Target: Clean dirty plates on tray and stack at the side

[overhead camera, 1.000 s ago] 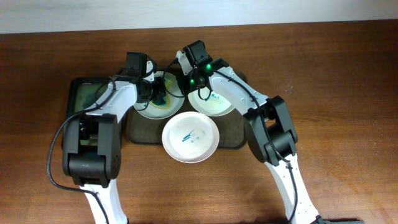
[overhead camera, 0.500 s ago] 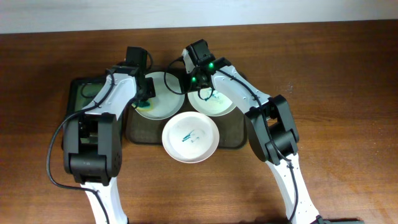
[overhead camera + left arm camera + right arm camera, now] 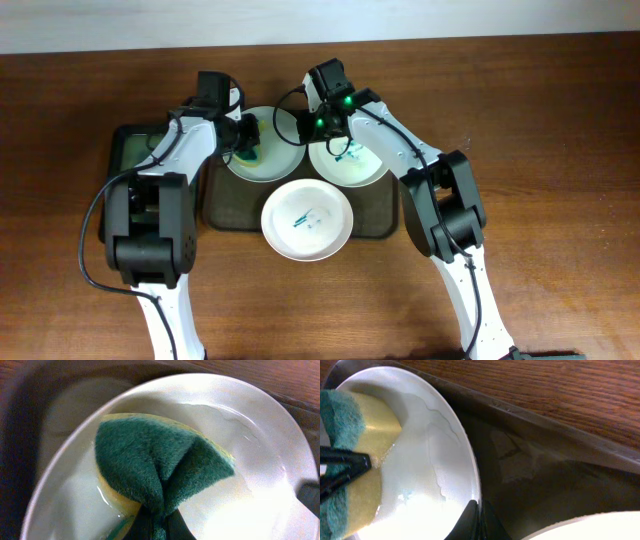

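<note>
Three white plates sit on the dark tray (image 3: 375,222). The back left plate (image 3: 272,152) is wet; my left gripper (image 3: 243,140) is shut on a green and yellow sponge (image 3: 160,472) pressed on it. My right gripper (image 3: 304,132) is shut on that plate's right rim (image 3: 472,485); the sponge also shows in the right wrist view (image 3: 355,440). The back right plate (image 3: 352,165) and the front plate (image 3: 307,221) carry blue-green smears.
A dark green-tinted container (image 3: 135,152) stands left of the tray. Brown wooden table (image 3: 550,150) surrounds the tray on all sides. Both arms cross over the tray's back half.
My left gripper has shifted the sponge across the back left plate, toward its left side. The right gripper stays on the plate's rim, moved slightly right.
</note>
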Action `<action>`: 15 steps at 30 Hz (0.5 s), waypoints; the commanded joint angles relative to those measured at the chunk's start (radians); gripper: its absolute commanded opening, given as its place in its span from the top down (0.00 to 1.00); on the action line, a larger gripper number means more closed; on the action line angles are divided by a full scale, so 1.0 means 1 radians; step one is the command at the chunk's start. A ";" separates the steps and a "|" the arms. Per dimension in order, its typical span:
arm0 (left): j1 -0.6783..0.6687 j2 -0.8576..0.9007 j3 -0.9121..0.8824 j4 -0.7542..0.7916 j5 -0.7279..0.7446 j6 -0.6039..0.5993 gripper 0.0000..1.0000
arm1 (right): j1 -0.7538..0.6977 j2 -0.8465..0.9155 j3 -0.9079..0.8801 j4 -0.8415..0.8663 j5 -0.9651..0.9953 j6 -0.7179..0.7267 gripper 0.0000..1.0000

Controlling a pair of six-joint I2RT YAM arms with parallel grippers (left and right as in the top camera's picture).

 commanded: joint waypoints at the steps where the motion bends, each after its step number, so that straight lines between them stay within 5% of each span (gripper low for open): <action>1: -0.056 0.050 -0.002 -0.008 0.184 -0.020 1.00 | 0.023 0.017 0.014 0.001 -0.021 -0.002 0.96; 11: -0.065 0.050 -0.001 0.023 0.296 -0.083 1.00 | 0.039 0.017 0.014 0.012 -0.021 -0.002 0.96; 15: -0.057 0.050 -0.001 -0.007 0.140 -0.094 1.00 | 0.039 0.017 0.014 0.013 -0.021 -0.002 0.96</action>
